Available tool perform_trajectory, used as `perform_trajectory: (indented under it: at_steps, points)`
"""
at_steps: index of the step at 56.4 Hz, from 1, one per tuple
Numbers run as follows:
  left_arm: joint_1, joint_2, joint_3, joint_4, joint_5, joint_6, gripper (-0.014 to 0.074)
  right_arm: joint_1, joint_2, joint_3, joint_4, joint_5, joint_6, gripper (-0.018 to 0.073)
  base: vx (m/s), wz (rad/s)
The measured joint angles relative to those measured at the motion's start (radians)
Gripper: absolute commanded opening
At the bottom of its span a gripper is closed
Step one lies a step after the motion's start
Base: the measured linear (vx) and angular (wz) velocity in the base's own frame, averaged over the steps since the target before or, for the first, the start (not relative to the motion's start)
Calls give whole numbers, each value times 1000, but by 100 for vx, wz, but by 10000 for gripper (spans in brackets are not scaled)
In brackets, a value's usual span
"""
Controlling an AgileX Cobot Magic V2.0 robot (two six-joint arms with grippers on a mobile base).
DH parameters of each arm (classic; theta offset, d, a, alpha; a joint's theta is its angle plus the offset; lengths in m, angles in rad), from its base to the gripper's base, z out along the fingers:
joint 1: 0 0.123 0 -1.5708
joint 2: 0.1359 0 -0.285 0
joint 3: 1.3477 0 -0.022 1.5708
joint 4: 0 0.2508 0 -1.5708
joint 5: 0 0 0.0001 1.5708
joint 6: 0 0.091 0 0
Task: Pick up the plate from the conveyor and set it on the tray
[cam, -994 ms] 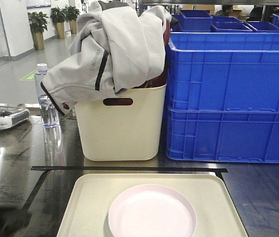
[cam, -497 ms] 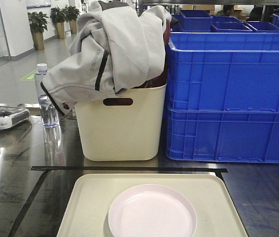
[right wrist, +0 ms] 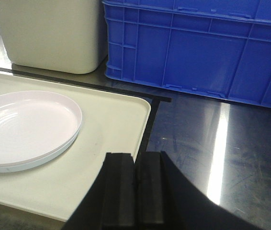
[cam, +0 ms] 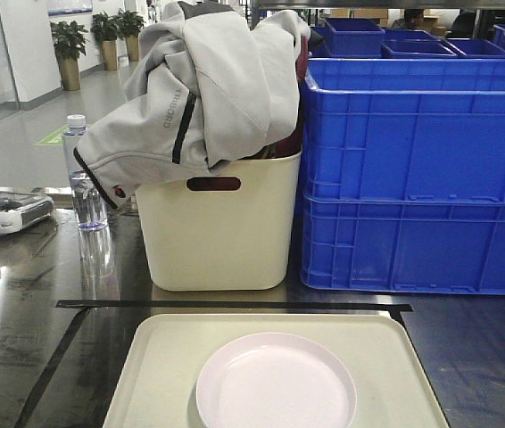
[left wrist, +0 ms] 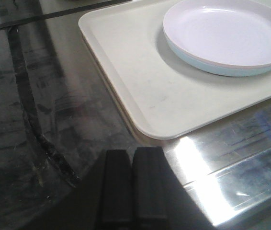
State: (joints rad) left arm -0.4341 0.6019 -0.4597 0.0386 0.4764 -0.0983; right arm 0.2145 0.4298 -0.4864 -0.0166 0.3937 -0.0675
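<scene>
Although the plate already lies flat on the tray, at the lower centre of the front frame, several risks remain in the judgement of this moment. The conveyor does not appear in any view, so a further pick cannot be assessed.

End effector state: the left end effector has its fingers pressed together and holds nothing; it sits at the bottom of the left wrist frame, over the desk, just beside the near corner of the tray. The right end effector is likewise pressed together and empty, at the bottom centre of the right wrist frame, over the right margin of the tray.

Possible faults:
- A low sweep of either arm can strike the tray rim and slide the tray off its taped outline.
- The plate has a smooth surface and can skid if the tray is jolted.

Surroundings:
- A cream bin stands behind the tray, centre frame, draped with a grey jacket.
- Stacked blue crates fill the right of the frame.
- A water bottle stands at the left, with a white device beside it.

The bin and crates limit forward reach; the bottle can topple on contact.
</scene>
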Motion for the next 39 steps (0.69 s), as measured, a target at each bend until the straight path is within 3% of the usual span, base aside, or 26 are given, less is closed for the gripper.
perform_trajectory:
  at_steps: [9,16,26,39]
  points:
    - [63,-120,126,3,-135,55,0,0,0,0,0,0,0,-9,0,0]
    - [188,-299,296,-10,-230,58,1,0,0,0,0,0,0,-9,0,0]
    - [345,-553,474,-17,-232,43,1,0,0,0,0,0,0,-9,0,0]
    - [384,-609,489,-5,-239,44,2,0,-1,0,1,0,0,-9,0,0]
